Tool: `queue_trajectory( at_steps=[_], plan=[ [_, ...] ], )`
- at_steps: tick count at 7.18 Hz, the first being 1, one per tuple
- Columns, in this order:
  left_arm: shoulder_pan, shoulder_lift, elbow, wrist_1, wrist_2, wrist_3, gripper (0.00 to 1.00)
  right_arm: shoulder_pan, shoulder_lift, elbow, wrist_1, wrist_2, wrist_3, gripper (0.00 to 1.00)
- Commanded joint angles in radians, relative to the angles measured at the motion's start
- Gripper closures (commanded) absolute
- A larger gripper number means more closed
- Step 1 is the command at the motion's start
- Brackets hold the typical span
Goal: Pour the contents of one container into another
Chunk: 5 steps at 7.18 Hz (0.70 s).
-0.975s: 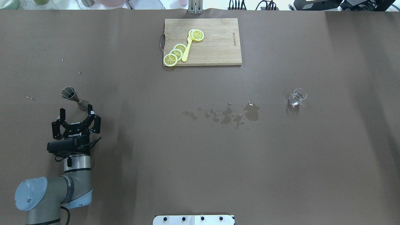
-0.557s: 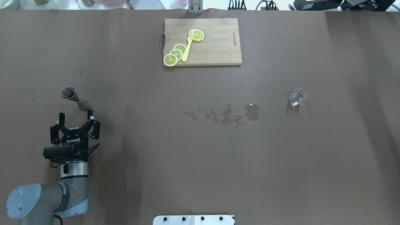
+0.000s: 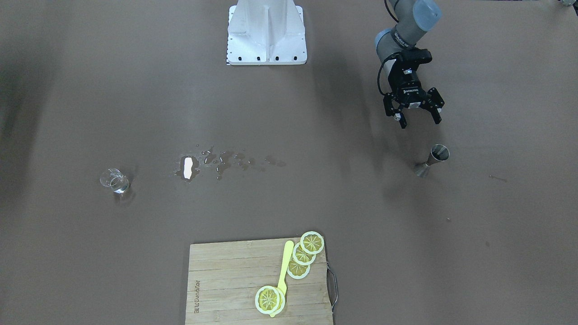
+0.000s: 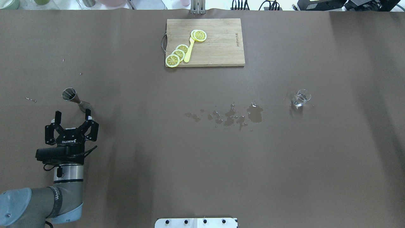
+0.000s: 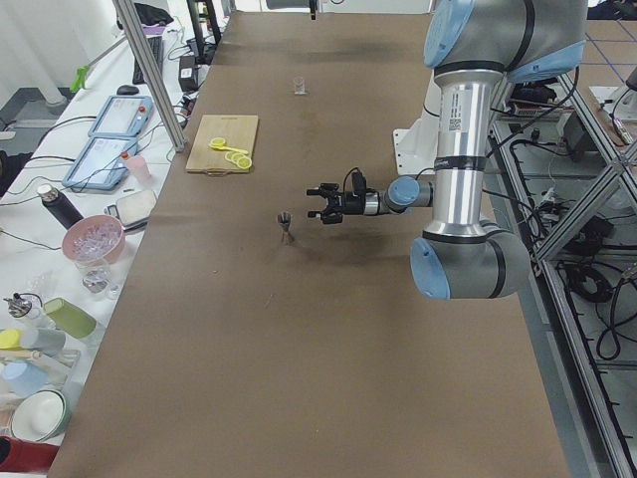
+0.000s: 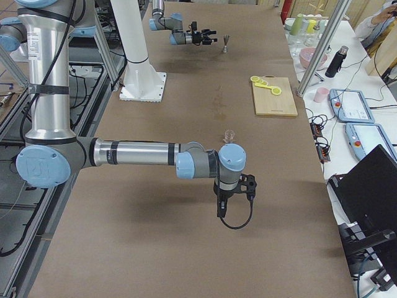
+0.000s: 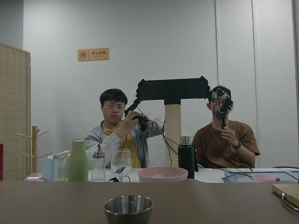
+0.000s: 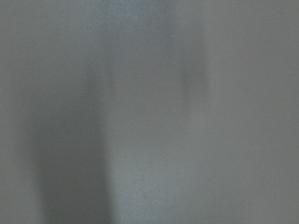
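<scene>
The steel jigger stands upright on the brown table at the left; it also shows as the jigger in the front view, and its rim fills the bottom of the left wrist view. My left gripper is open and empty, level with the table, a short way on the robot's side of the jigger and not touching it. The clear glass cup stands alone far to the right with a little liquid in it. My right gripper hangs near the table, open and empty.
A wooden cutting board with lemon slices and a yellow utensil sits at the far middle. A wet spill spreads across the table's centre. The robot's base plate is at the near edge. Operators' cups and bottles line the far side.
My left arm has risen a little, the gap to the jigger barely changing. Its gripper stayed open. Jigger and glass cup have not moved.
</scene>
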Motion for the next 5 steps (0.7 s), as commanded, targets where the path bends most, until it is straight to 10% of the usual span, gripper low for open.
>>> queue_trajectory(
  at_steps=[1, 5],
  plan=[
    [-0.005, -0.003, -0.073, 0.026, 0.000, 0.009, 0.01, 0.000, 0.000, -0.002, 0.000, 0.002, 0.000, 0.00],
    [-0.039, -0.125, -0.135, 0.189, -0.011, 0.067, 0.01, 0.000, 0.003, -0.004, 0.000, -0.002, 0.000, 0.00]
  ],
)
